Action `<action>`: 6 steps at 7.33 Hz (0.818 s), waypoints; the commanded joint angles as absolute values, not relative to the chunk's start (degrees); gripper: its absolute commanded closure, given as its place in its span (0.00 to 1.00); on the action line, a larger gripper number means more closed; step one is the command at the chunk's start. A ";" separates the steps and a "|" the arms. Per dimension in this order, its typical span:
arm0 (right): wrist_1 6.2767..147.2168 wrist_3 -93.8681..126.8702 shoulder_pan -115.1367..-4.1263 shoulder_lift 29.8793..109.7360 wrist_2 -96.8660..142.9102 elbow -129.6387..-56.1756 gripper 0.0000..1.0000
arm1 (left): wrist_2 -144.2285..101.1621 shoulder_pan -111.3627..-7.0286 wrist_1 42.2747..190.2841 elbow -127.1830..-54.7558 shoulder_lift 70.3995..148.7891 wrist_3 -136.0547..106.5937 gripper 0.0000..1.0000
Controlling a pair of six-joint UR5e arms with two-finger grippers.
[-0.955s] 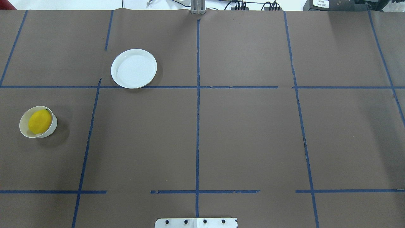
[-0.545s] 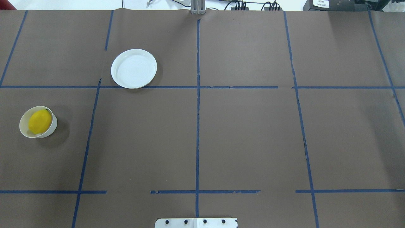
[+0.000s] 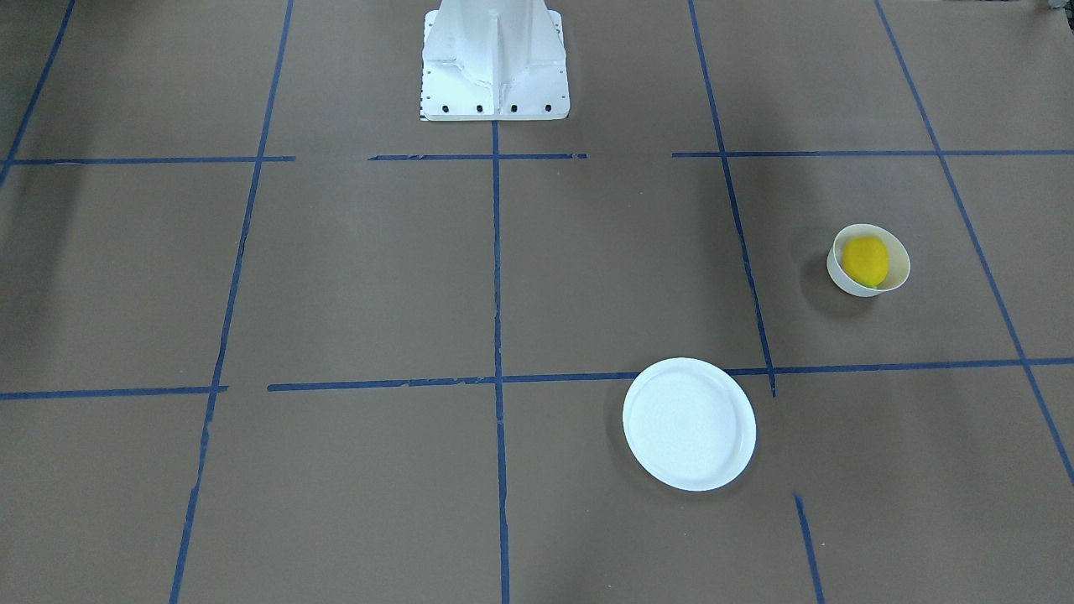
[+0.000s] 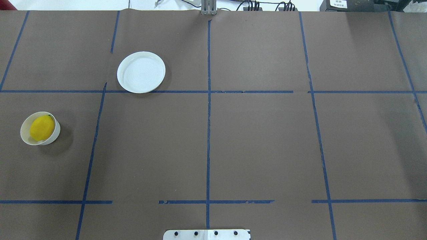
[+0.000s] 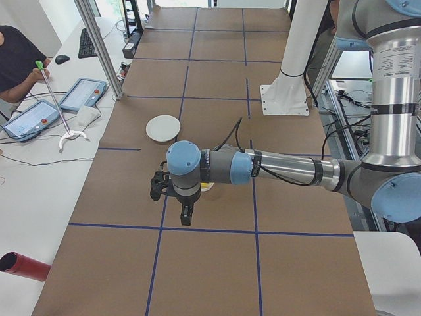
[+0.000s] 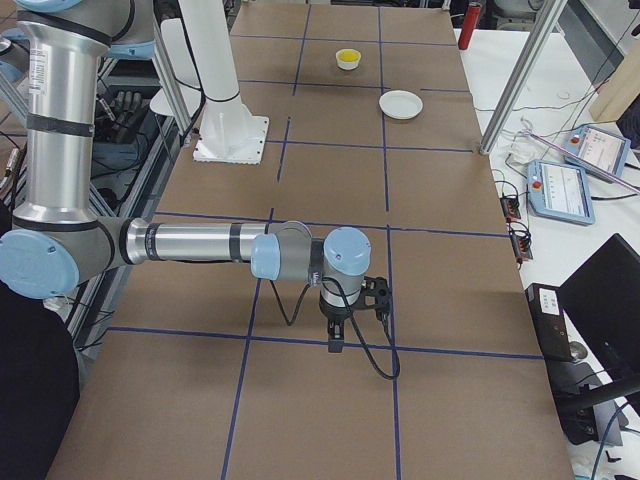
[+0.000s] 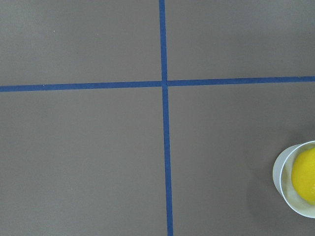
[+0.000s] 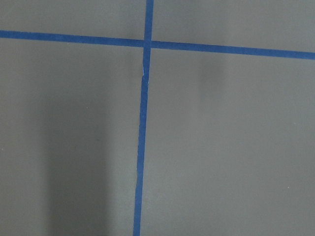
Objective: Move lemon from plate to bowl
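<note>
The yellow lemon [image 4: 41,127] lies inside the small white bowl [image 4: 56,135] at the table's left side; both also show in the front view, the lemon [image 3: 865,260] in the bowl [image 3: 899,262], and at the left wrist view's right edge, the lemon [image 7: 305,174] in the bowl [image 7: 281,173]. The white plate [image 4: 141,72] is bare, farther back and to the right of the bowl. My left gripper [image 5: 187,214] shows only in the left side view, pointing down near the bowl. My right gripper [image 6: 335,340] shows in the right side view, far from both. I cannot tell whether either is open or shut.
Brown paper with blue tape lines [image 4: 208,133] covers the table. The robot's white base [image 3: 495,59] stands at the near middle edge. An operator's desk with tablets [image 5: 79,92] runs along the far side.
</note>
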State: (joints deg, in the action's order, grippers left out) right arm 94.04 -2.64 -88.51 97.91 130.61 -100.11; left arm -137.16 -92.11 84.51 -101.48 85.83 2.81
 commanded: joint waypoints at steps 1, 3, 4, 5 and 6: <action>94.04 -2.64 -88.51 97.91 130.61 -100.11 0.00 | -137.20 -92.11 84.55 -101.86 86.30 2.81 0.00; 94.04 -2.64 -88.51 97.91 130.61 -100.11 0.00 | -137.20 -92.11 84.46 -102.13 86.92 3.16 0.00; 94.04 -2.64 -88.51 97.91 130.61 -100.11 0.00 | -137.20 -92.02 84.55 -102.22 87.10 3.34 0.00; 94.04 -2.64 -88.51 97.91 130.61 -100.11 0.00 | -137.28 -92.02 84.64 -102.30 87.10 3.43 0.00; 94.04 -2.64 -88.51 97.91 130.61 -100.11 0.00 | -137.20 -92.02 84.55 -102.57 87.80 3.34 0.00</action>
State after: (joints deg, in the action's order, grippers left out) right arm 94.04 -2.64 -88.51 97.91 130.60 -100.11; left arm -137.23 -92.04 84.57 -102.32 87.24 3.33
